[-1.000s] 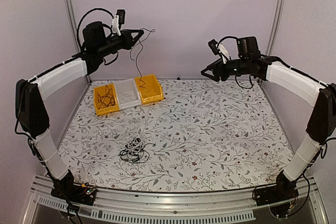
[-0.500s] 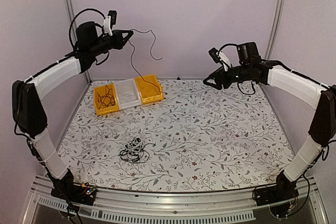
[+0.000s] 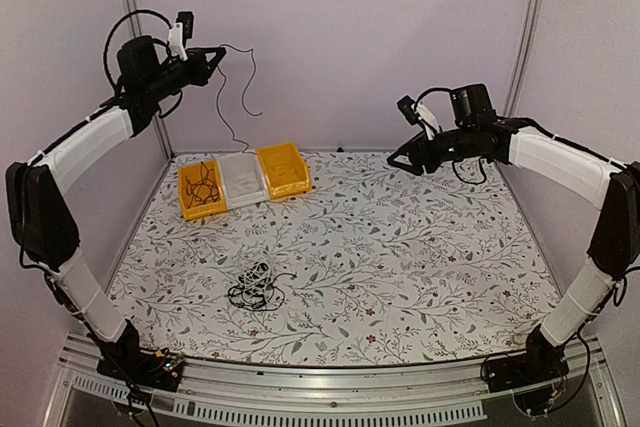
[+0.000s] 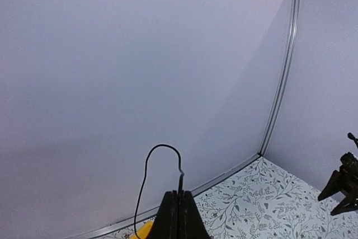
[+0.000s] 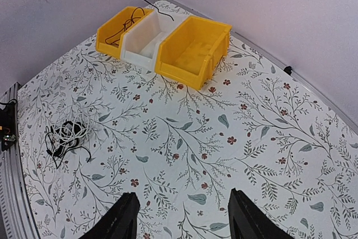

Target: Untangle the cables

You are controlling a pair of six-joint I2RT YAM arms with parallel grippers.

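one hanging cable (image 4: 144, 177), floral tabletop (image 3: 420, 247), lilac walls (image 3: 350, 37)

We log this as a robotics lab test cell. Plain pale panels (image 3: 350, 37) close the back and both sides, joined by aluminium uprights (image 3: 124, 7) at upper left and upper right. A slotted aluminium rail (image 3: 330, 372) runs along the bottom edge, with the left arm (image 3: 90, 147) and right arm (image 3: 555, 155) bolted to it. The table (image 3: 420, 247) wears a floral cover; three small parts bins (image 3: 245, 187) sit centre left.

On the table (image 3: 420, 247), three bins (image 3: 240, 179) sit abreast far left, the cable tangle (image 3: 255, 284) lying before them.
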